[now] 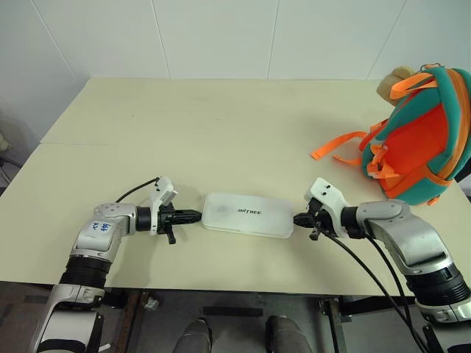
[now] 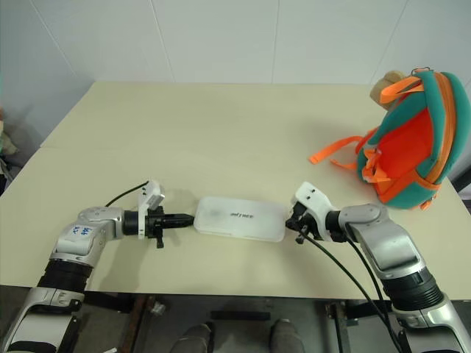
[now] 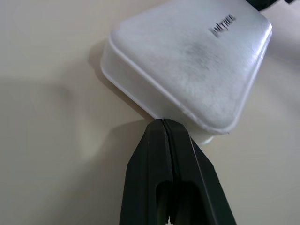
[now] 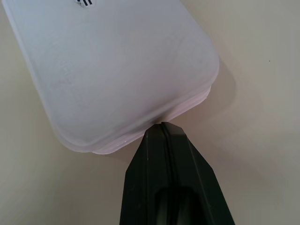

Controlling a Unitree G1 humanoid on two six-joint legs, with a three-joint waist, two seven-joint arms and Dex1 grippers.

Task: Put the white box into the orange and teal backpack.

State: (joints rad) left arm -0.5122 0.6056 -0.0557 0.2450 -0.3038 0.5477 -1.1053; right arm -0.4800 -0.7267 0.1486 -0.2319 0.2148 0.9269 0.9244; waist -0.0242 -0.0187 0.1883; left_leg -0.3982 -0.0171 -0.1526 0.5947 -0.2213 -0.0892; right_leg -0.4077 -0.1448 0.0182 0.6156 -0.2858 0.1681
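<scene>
Left pincer (image 1: 197, 215) fingers pressed together, tip at left short end of flat white rectangular plastic box (image 1: 248, 215). Right pincer (image 1: 297, 219) likewise closed, tip at opposite end. Nothing clamped. Box flat on beige surface (image 1: 221, 132) near front edge, rounded corners, dark lettering on lid. Orange and teal fabric backpack (image 1: 423, 136) far right, well apart.

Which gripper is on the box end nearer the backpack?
The right gripper: shut, its tips meet the white box at the end facing the orange and teal backpack. The left gripper, also shut, meets the far end.
</scene>
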